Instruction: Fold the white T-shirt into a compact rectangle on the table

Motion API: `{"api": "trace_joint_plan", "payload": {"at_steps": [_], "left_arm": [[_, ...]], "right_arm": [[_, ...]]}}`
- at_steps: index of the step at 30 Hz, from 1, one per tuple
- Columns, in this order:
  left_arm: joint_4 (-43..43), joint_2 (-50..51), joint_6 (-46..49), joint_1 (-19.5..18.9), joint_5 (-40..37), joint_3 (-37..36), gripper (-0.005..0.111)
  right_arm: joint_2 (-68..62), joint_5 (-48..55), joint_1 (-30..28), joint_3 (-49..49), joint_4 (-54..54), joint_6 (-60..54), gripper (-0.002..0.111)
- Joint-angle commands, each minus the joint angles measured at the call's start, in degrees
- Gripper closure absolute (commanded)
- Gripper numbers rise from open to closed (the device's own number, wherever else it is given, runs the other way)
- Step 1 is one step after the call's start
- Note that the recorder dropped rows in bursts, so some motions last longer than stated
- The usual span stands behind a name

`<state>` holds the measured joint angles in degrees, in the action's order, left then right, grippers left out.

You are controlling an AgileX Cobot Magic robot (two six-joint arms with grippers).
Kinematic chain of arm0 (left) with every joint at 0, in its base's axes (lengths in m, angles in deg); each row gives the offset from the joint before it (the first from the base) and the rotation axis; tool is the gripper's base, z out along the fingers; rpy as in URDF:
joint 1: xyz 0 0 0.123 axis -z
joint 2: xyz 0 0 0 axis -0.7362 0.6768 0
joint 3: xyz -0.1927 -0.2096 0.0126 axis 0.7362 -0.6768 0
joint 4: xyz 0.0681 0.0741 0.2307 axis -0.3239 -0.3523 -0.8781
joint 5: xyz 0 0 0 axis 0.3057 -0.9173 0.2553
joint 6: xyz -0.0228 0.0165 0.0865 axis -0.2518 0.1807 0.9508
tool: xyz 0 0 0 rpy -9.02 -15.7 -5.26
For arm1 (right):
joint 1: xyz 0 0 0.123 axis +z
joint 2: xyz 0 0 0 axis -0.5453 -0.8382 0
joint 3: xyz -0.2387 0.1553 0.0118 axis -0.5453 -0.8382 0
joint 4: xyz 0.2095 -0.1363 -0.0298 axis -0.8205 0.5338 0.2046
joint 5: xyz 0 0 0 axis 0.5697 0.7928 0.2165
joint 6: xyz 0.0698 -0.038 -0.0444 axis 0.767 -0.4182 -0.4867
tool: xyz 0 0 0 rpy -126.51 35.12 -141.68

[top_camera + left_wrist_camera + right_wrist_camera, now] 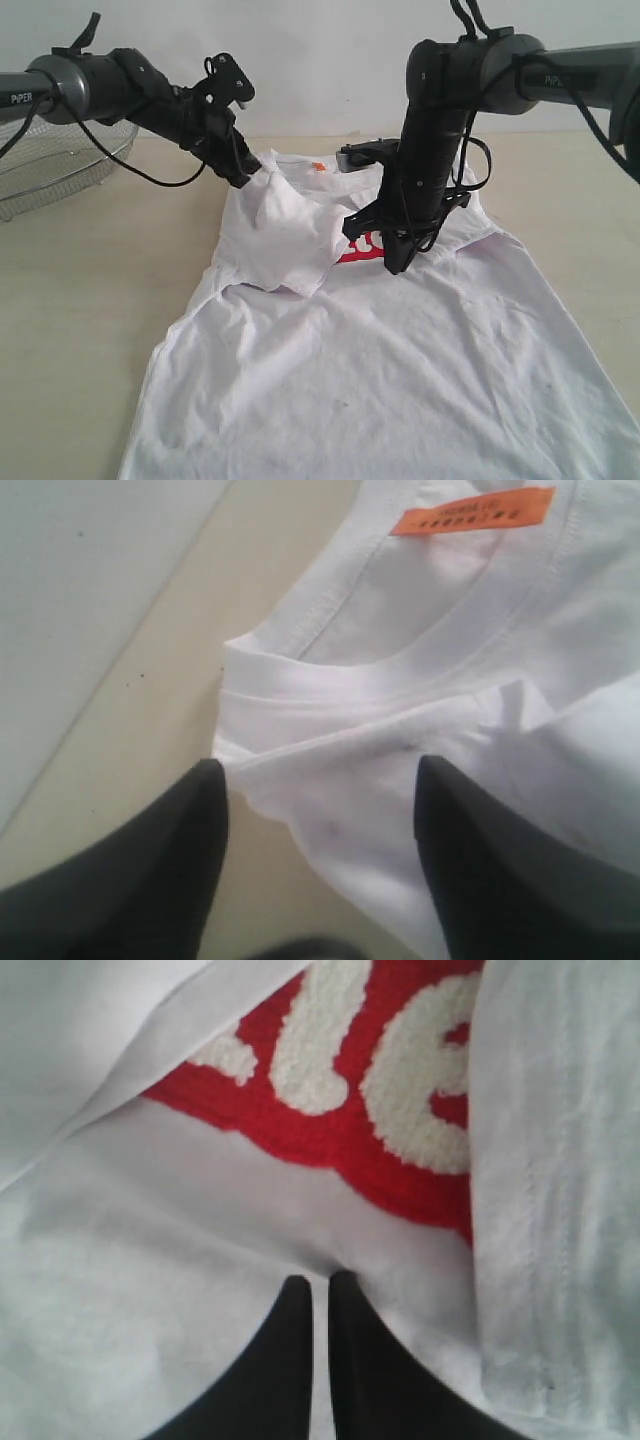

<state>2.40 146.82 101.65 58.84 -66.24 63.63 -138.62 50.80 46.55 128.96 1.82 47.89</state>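
Note:
The white T-shirt (400,380) lies spread on the table (90,300), collar at the far side. Its left sleeve is folded in over the chest and hides part of the red band (352,252). My left gripper (248,178) is at the left shoulder beside the collar. In the left wrist view that gripper (320,765) is open, with a shirt edge (380,810) lying between its fingers. My right gripper (393,262) points down onto the chest just below the red lettering (340,1130). That gripper (318,1278) is shut, pinching a pucker of white cloth.
A round wire-mesh basket (60,160) stands at the far left of the table. An orange label (470,510) sits inside the collar. Bare table (170,680) lies to the left of the shirt, and a pale wall rises behind.

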Motion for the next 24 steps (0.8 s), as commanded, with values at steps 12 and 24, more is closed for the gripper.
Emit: {"api": "trace_joint_plan", "payload": {"at_steps": [12,24], "left_arm": [[6.9,2.0,14.9,-0.1,-4.9,0.2,0.053],[12.0,4.2,24.1,-0.1,-2.0,0.2,0.056]], "right_arm": [[-0.6,1.4,-0.3,-0.1,-1.7,-0.9,0.108],[-3.7,1.4,-0.3,-0.1,-4.4,-2.3,0.108]]}}
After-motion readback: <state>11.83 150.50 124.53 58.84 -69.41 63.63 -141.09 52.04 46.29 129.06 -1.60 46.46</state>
